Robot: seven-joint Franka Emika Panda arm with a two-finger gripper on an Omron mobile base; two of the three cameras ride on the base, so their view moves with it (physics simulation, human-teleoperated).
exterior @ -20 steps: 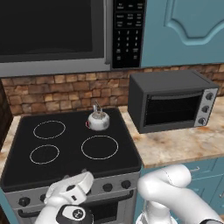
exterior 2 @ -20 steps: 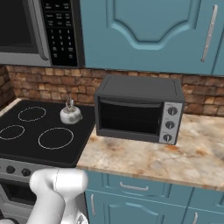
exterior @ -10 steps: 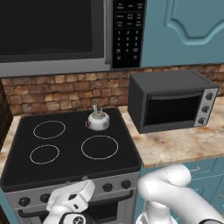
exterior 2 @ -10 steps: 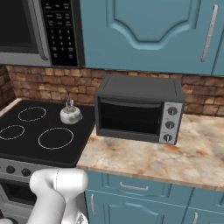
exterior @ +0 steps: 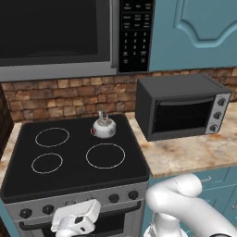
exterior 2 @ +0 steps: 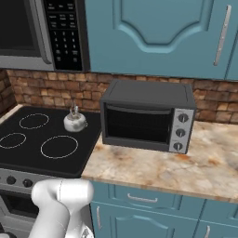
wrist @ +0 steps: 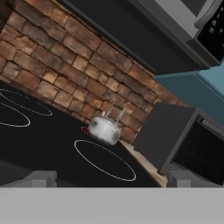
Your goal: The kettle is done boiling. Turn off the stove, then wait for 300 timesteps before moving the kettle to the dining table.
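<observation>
The kettle (exterior: 104, 128) sits on the stove (exterior: 74, 159), on the back burner nearest the toaster oven (exterior: 181, 110), with a sliver of red showing under its base, so that ring reads as lit. It stands upright with its thin handle arched over the top, and it is much smaller than the big front ring just in front of it. From the other side the kettle (exterior 2: 75, 121) is seen just beside the toaster oven (exterior 2: 146, 115) but not touching it, and the marbled surface (exterior 2: 186, 167) runs on beyond the oven.

The arm is folded low, and its hand hangs in front of the stove's steel face, level with the row of black knobs (exterior: 114, 198). That placement makes sense: the heat has to go off first, and the controls are down there, not up by the kettle. The hand's camera looks up across the glass at the kettle (wrist: 104, 128) and the brick wall (wrist: 65, 74) behind it.

The claw (exterior: 76, 221) itself is open, its fingers wide apart at the bottom of the hand's view. It holds nothing that I can see.

My guess is that the knob step is in hand and the kettle's move has not started.
</observation>
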